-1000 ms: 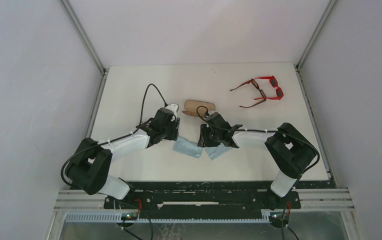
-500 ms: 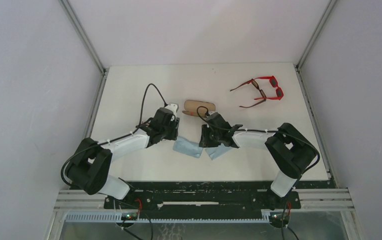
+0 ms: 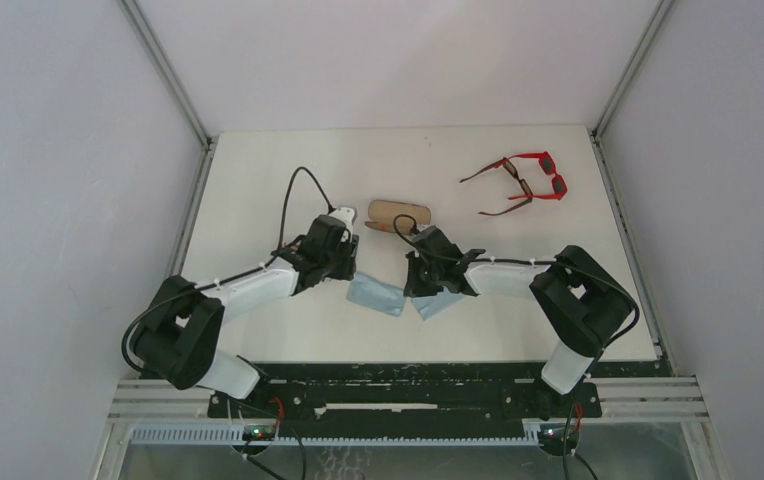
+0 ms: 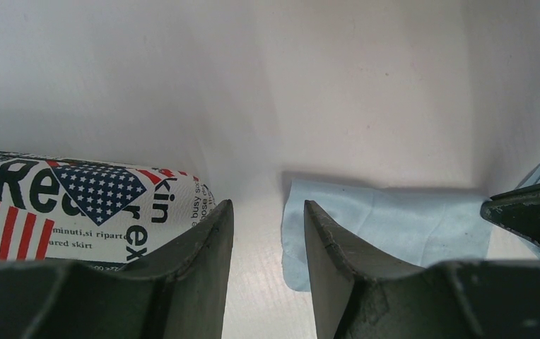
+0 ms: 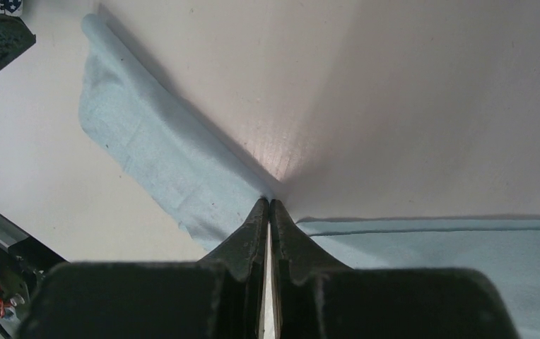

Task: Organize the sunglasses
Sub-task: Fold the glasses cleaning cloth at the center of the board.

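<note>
Shows right tool pressed together between blue cloths, lower centre, likely to shift one; pinch unconfirmed. Shows left tool spread, empty, beside case.

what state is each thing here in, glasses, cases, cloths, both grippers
left gripper: open, empty
right gripper: shut at the cloths' edges
bright red plastic sunglasses: temple arms unfolded, on the table
slim dark brown sunglasses: arms unfolded, against the red pair
tan oval case: lying flat, open or shut unclear
flag-print oval case: lying outside the left gripper
two light blue cloths: side by side on the table
</note>
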Controlling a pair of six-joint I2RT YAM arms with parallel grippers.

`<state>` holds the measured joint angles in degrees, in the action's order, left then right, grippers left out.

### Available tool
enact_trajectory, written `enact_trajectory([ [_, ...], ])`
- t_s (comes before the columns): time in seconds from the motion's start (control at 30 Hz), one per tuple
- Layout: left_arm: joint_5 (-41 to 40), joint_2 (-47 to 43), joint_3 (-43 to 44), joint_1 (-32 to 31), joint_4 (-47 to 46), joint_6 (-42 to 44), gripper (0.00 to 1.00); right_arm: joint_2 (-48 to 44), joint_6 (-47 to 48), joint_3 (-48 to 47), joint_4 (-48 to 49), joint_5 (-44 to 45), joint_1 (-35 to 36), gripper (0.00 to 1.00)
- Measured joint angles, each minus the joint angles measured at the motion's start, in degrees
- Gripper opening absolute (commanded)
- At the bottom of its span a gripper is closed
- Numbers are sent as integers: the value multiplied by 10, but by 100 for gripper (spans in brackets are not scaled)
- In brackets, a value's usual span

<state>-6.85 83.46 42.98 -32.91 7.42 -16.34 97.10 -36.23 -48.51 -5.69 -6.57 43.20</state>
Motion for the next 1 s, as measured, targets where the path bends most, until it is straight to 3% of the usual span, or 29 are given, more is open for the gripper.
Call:
enact_trajectory([
  [0.53, 46, 18, 0, 13, -23, -10, 46, 31, 96, -35, 7, -37, -46, 0],
  [1.0, 71, 71, 9, 14, -32, -47, 45, 34, 121, -40, 0, -46, -49, 0],
])
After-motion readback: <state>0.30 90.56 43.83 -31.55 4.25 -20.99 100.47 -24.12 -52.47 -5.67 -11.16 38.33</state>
